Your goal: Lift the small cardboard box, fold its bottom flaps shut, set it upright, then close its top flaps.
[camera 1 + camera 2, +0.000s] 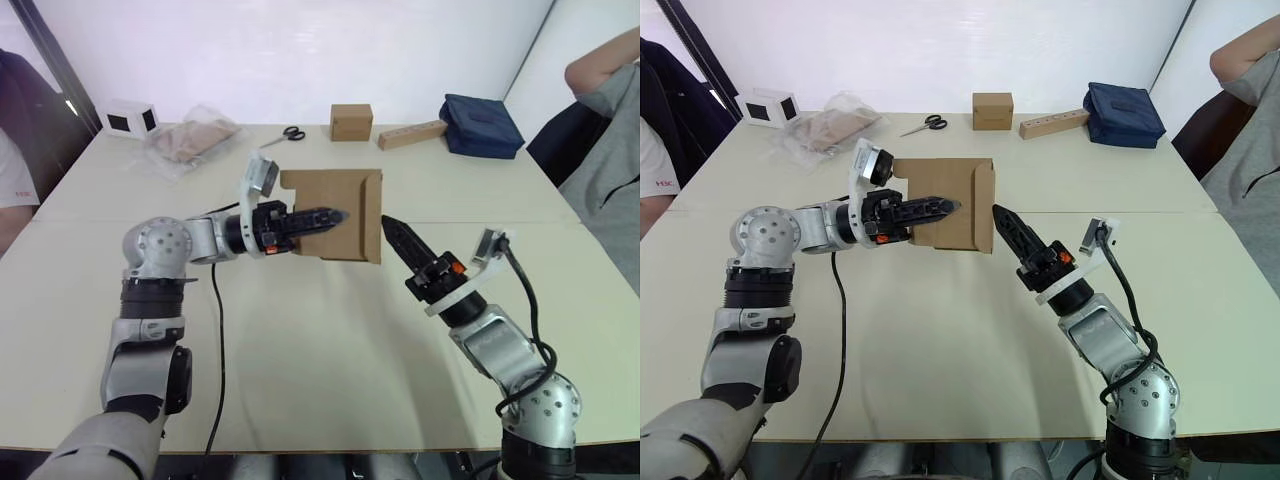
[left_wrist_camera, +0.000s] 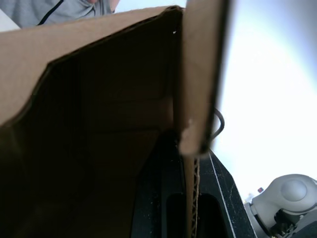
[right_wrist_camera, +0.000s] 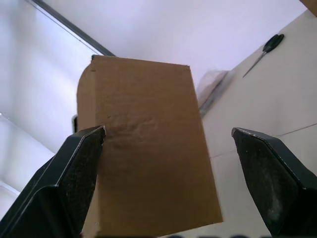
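The small cardboard box (image 1: 335, 195) is held off the table at mid-height, a broad brown side facing me and a flap edge along its right side. My left gripper (image 1: 335, 216) reaches in from the left and is shut on one wall of the box; the left wrist view looks into the dark inside of the box (image 2: 99, 124), with the wall's edge between the fingers. My right gripper (image 1: 392, 228) points up at the box's right edge, just short of it. In the right wrist view its fingers (image 3: 79, 163) stand wide open with the box (image 3: 148, 148) in front of them.
At the far side of the table (image 1: 300, 350) lie a brown cardboard cube (image 1: 351, 122), scissors (image 1: 289, 134), a wooden block (image 1: 412, 134), a dark blue bag (image 1: 482, 125), a plastic bag (image 1: 190, 140) and a white box with black squares (image 1: 130, 118). People sit at the right (image 1: 610, 110) and left (image 1: 15, 190) edges.
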### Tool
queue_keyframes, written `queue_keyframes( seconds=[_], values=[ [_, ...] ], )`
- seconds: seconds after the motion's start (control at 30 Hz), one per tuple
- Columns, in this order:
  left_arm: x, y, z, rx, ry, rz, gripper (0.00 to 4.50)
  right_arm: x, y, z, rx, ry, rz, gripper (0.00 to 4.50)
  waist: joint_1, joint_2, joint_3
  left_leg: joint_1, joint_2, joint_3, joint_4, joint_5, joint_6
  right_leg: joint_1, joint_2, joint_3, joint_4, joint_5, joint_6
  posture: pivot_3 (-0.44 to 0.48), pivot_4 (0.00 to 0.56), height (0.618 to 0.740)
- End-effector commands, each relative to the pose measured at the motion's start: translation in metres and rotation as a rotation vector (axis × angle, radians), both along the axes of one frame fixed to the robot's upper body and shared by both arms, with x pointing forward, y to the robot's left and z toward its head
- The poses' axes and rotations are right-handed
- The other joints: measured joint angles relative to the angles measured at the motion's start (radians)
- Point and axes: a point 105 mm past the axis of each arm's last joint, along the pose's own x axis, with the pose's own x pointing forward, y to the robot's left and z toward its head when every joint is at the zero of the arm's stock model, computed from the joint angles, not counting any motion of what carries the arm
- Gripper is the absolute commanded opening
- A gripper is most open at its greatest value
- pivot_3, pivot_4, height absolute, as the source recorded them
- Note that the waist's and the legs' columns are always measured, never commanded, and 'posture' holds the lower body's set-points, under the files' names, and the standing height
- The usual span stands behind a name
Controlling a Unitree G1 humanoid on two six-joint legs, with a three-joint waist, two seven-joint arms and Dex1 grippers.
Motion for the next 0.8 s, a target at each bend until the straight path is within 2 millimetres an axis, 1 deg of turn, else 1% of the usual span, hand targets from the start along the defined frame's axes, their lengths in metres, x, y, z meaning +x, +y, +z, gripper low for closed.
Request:
queue_keyframes(
  seconds=[0.03, 0.33, 0.53, 0.8],
  values=[
    [-0.003, 0.000, 0.009, -0.022, -0.046, -0.005, 0.00, -0.009, 0.007, 0.014, 0.026, -0.053, 0.037, 4.33, -0.002, 0.000, 0.000, 0.000, 0.000, 0.000, 0.000, 0.000, 0.000, 0.000, 0.000, 0.000, 0.000, 0.000, 0.000, 0.000, 0.150, 0.740],
    [-0.004, 0.000, 0.008, -0.020, -0.042, 0.000, 0.00, -0.010, 0.005, 0.019, 0.070, -0.068, 0.043, 4.33, -0.001, 0.000, 0.000, 0.000, 0.000, 0.000, 0.000, 0.000, 0.000, 0.000, 0.000, 0.000, 0.000, 0.000, 0.000, 0.000, 0.150, 0.740],
    [-0.003, 0.001, 0.005, -0.013, -0.037, 0.012, 0.00, -0.017, 0.000, 0.028, 0.102, -0.095, 0.055, 4.33, -0.001, 0.000, 0.000, 0.000, 0.000, 0.000, 0.000, 0.000, 0.000, 0.000, 0.000, 0.000, 0.000, 0.000, 0.000, 0.000, 0.150, 0.740],
    [-0.003, 0.000, 0.006, -0.014, -0.040, 0.011, 0.00, -0.015, -0.003, 0.020, 0.115, -0.066, 0.036, 4.33, -0.002, 0.000, 0.000, 0.000, 0.000, 0.000, 0.000, 0.000, 0.000, 0.000, 0.000, 0.000, 0.000, 0.000, 0.000, 0.000, 0.150, 0.740]
  ],
)
